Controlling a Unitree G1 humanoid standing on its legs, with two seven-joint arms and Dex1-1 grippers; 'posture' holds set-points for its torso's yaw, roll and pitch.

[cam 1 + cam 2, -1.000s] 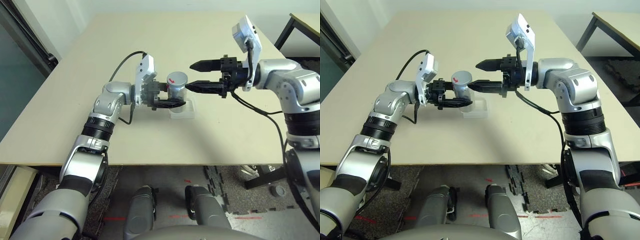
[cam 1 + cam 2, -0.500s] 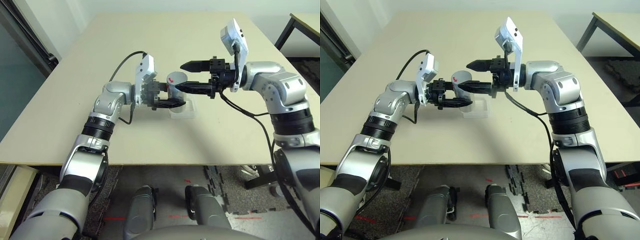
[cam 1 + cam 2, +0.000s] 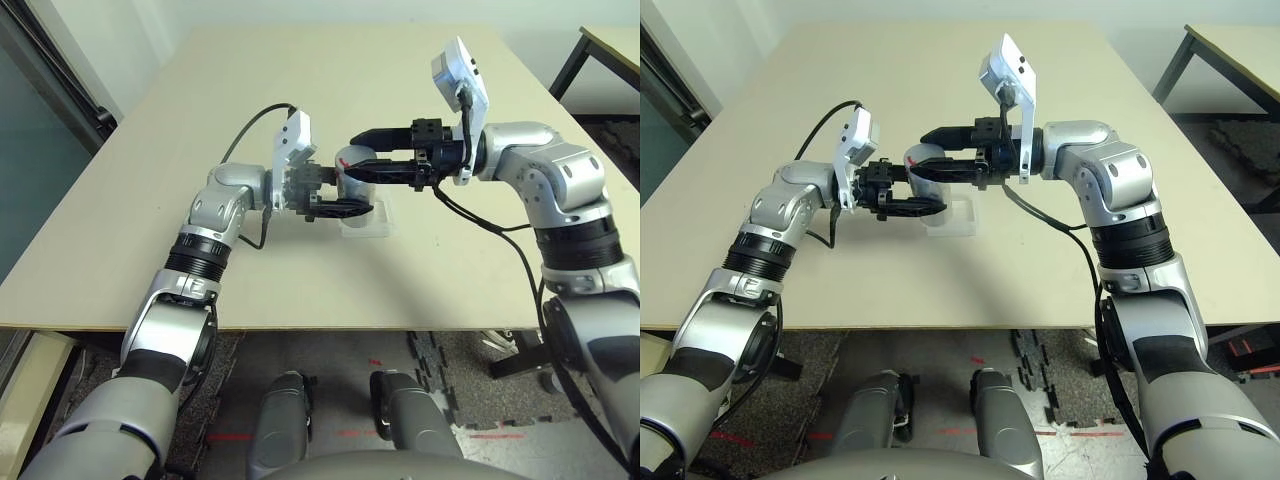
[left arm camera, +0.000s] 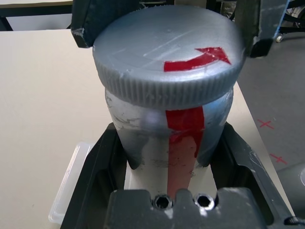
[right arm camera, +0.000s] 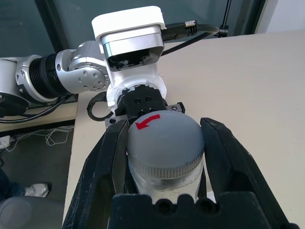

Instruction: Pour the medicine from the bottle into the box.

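The bottle (image 3: 356,178), grey-silver with a red stripe, stands upright just above the clear box (image 3: 366,224) on the table. My left gripper (image 3: 338,192) is shut on its body; in the left wrist view the black fingers (image 4: 102,162) hug the bottle (image 4: 143,143) on both sides. From the right, my right gripper (image 3: 354,152) has its two fingers (image 5: 105,162) shut on the grey cap (image 5: 164,143), which carries a red arrow. The cap (image 4: 167,52) sits on the bottle. The medicine is hidden.
The beige table (image 3: 420,70) stretches well beyond the box on every side. A second table's corner (image 3: 612,42) shows at the far right, with dark floor mats (image 3: 460,370) below the front edge.
My right gripper has moved left from beside the bottle to over its cap and has shut on it. The left gripper and bottle have stayed in place.
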